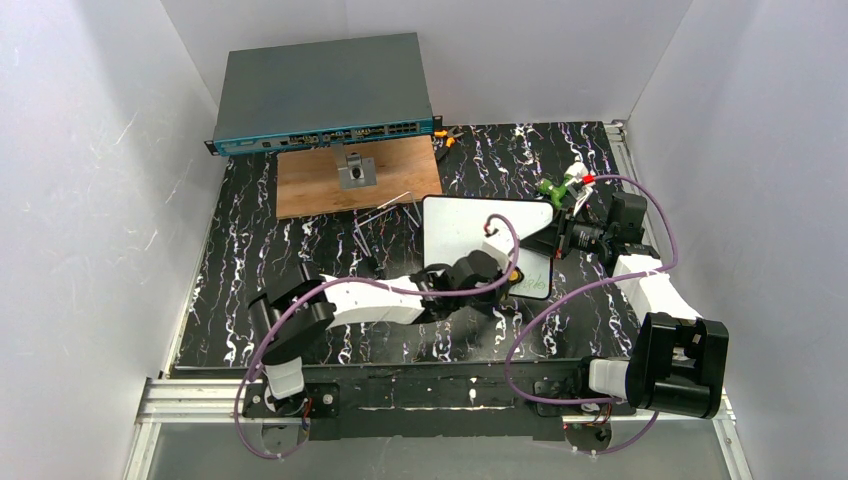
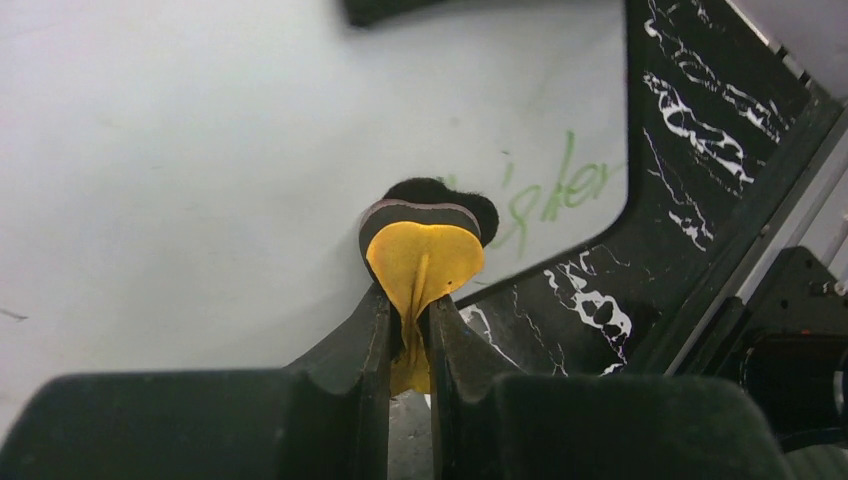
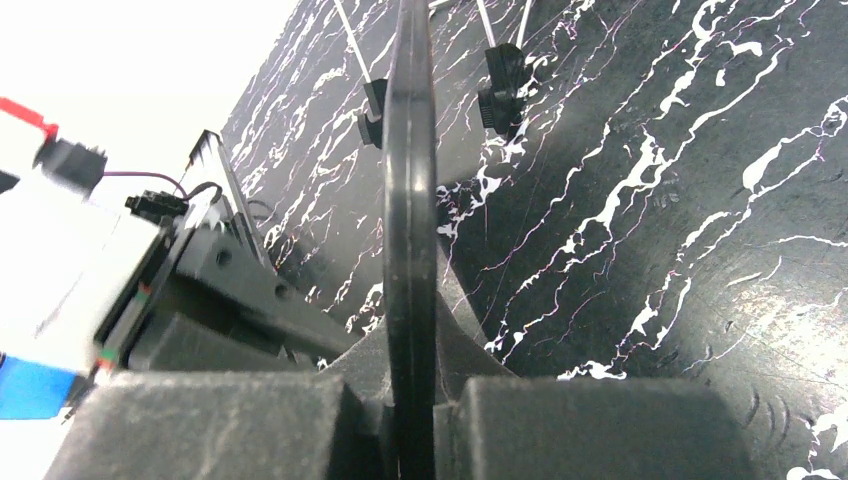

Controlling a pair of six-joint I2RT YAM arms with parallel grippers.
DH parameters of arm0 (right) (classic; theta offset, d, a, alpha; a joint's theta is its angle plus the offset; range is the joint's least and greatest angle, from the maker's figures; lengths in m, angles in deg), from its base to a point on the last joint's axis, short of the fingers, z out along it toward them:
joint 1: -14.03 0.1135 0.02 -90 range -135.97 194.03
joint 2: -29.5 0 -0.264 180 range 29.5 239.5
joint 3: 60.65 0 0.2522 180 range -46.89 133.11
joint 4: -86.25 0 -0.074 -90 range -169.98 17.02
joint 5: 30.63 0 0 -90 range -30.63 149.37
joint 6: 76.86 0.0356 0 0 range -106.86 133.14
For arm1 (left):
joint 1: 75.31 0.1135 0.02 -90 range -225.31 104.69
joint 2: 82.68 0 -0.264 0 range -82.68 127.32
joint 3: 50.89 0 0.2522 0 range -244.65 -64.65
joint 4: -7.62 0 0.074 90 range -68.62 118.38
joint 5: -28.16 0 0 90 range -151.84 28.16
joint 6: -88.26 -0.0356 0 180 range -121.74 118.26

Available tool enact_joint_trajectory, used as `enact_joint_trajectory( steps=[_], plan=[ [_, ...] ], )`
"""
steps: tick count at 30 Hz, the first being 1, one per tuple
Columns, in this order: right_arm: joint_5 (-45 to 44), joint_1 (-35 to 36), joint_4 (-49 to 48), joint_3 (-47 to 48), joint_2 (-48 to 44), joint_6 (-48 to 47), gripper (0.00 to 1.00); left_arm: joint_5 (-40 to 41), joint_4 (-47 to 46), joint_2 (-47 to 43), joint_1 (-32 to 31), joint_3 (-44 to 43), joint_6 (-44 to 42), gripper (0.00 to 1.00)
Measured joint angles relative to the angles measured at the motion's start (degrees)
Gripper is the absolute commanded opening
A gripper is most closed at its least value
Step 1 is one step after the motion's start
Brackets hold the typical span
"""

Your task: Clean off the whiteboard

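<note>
Left wrist: the left claw pinches a buckled yellow eraser (thin hold); hard wiping could pop it loose. The right claw, pinching the whiteboard by its edge, might let it pivot.

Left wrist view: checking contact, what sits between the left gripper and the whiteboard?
A yellow, black-felted eraser, pinched by the left gripper, touches the whiteboard; left wrist view shows it.

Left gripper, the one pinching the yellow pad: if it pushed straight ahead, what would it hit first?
The whiteboard: the eraser in the left gripper seems to touch it, beside the green writing, though contact is unclear.
</note>
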Motion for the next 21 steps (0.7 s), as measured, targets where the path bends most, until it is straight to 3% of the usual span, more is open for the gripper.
enact_joint_trajectory(
  steps=[9,21],
  plan=[
    [0.31,0.04,0.09,0.00,-0.02,-0.20,0.01,8.63,6.62,2.67,-4.46,-5.55,-6.75,0.00],
    [0.57,0.26,1.60,0.00,-0.02,0.04,0.01,14.82,10.29,3.58,-3.52,-13.25,-18.73,0.00]
  ],
)
